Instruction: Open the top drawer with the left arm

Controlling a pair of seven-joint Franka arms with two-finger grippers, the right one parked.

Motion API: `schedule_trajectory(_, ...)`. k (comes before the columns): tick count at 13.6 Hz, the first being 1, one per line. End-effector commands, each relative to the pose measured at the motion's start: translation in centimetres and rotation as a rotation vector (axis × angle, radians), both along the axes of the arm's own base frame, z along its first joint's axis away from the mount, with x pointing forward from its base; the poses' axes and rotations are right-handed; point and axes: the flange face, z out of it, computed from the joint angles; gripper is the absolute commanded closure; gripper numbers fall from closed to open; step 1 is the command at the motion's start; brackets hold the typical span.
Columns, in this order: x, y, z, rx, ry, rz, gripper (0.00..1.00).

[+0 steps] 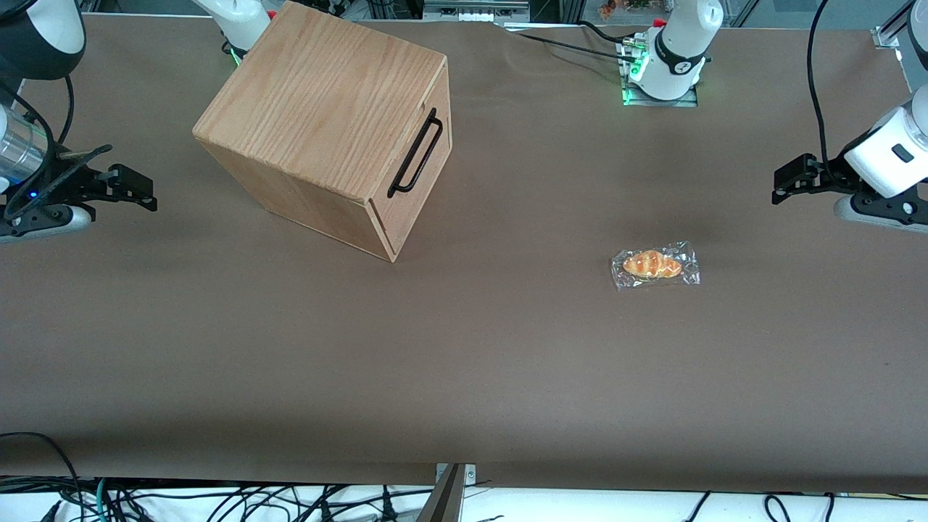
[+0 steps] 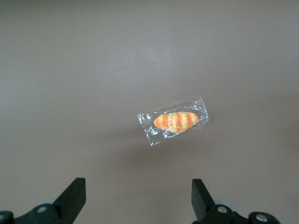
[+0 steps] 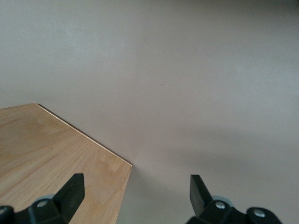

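Top drawer [image 1: 419, 168], closed flush in the oak cabinet [image 1: 326, 116], carries one long black bar handle [image 1: 415, 155] on its front. Taking the cabinet as landmark: it stands on the brown table [image 1: 464, 362], turned at an angle, toward the parked arm's end, and the drawer front faces toward the working arm's end. Its top corner also shows in the right wrist view [image 3: 60, 158].

Left arm [image 1: 888, 156], glossy white, hangs well apart from the cabinet, at the working arm's end of the table. Its gripper [image 1: 786, 187] points straight down and hovers above bare table with its black fingers [image 2: 72, 196] spread wide apart, holding nothing.

A small wrapped bread roll [image 1: 655, 265] in clear plastic lies on the table between the cabinet and the gripper, nearer to the front camera than either and closer to the gripper. In the left wrist view the roll [image 2: 175, 121] lies apart from the fingertips, touching neither.
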Motion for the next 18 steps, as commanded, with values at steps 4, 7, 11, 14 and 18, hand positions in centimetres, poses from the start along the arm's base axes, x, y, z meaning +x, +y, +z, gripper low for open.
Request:
schedule_trajectory(4, 1.3, -8.6, -6.1, -0.123, 0.168, -0.106, 0.00)
schedule_trajectory(7, 1.6, -15.2, -10.4, -0.272, 0.269, -0.100, 0.00)
schedule_trajectory(11, 1.5, -26.2, -12.4, -0.377, 0.270, -0.092, 0.00)
schedule_trajectory(14, 0.0, -33.8, -13.9, -0.370, 0.201, -0.031, 0.00)
schedule_trajectory(18, -3.1, -41.6, -15.1, -0.429, 0.172, -0.025, 0.00)
